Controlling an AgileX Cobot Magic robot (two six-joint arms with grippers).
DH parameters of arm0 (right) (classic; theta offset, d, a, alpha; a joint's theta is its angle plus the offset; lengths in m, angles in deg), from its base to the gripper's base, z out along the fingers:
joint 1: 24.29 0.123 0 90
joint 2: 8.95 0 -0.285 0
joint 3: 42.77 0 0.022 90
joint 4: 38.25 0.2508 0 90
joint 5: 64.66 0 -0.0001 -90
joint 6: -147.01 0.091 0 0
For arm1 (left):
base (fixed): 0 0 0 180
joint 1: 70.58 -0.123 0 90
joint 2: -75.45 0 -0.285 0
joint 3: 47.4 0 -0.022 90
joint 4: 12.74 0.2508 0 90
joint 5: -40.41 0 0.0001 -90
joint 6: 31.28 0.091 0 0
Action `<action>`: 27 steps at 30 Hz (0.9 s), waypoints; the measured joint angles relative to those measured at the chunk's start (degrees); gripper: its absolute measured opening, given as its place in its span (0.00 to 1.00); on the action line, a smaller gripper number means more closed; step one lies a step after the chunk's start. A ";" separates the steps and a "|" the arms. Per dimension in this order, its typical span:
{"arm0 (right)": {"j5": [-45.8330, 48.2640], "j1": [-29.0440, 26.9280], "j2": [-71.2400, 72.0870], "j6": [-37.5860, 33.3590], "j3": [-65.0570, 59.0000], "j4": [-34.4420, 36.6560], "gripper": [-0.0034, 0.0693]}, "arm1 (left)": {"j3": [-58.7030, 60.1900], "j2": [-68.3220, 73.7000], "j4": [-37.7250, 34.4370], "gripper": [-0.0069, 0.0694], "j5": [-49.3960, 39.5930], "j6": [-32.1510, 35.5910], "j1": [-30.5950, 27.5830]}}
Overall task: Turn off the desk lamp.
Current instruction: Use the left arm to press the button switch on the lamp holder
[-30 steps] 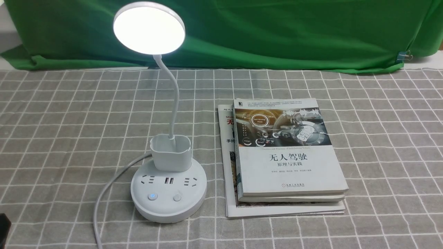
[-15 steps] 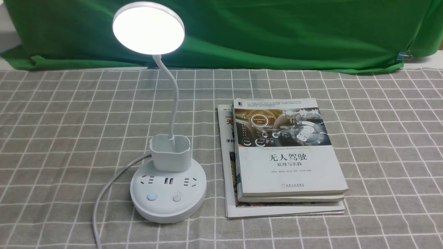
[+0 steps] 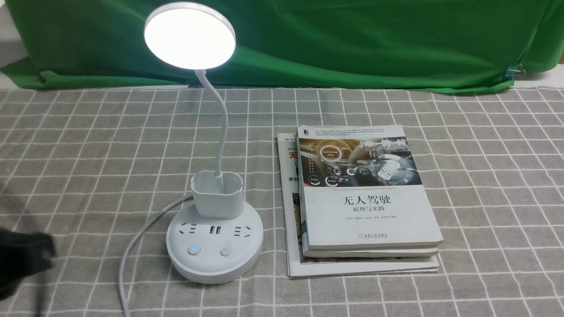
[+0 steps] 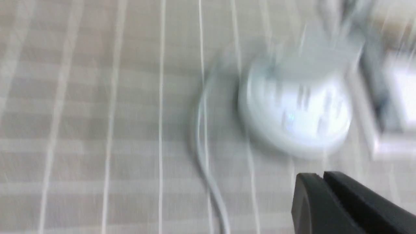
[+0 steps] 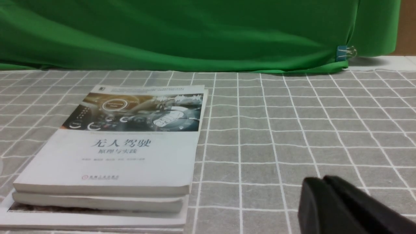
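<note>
The white desk lamp [image 3: 214,246] stands left of centre on the checked cloth. Its disc head [image 3: 189,36] is lit. A blue-lit button [image 3: 193,251] and a plain button [image 3: 225,251] sit on the front of its round base. The base shows blurred in the left wrist view [image 4: 295,110]. My left gripper [image 3: 24,255] is a blurred dark shape at the front view's left edge, well left of the lamp; in its wrist view [image 4: 321,177] the jaws are shut and empty. My right gripper [image 5: 321,180] is shut and empty over bare cloth, and is out of the front view.
The lamp's white cord [image 3: 132,246] runs from the base toward the near left edge. A stack of books [image 3: 365,198] lies right of the lamp and shows in the right wrist view [image 5: 113,143]. A green cloth [image 3: 352,39] hangs at the back.
My left gripper has come into the front view at the left edge, farther in and higher than one second ago. The lamp stays lit. The books have not moved.
</note>
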 joint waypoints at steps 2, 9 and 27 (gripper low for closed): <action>0.00 0.00 0.00 0.00 0.00 0.00 0.10 | -2.70 7.17 0.40 0.12 -1.88 1.16 2.31; 0.00 0.00 0.00 -0.06 0.00 0.00 0.10 | -9.59 27.34 8.66 0.12 0.17 -3.70 19.87; -0.01 0.00 0.00 -0.01 0.00 0.00 0.10 | -28.39 52.88 12.88 0.12 -0.34 -7.32 33.55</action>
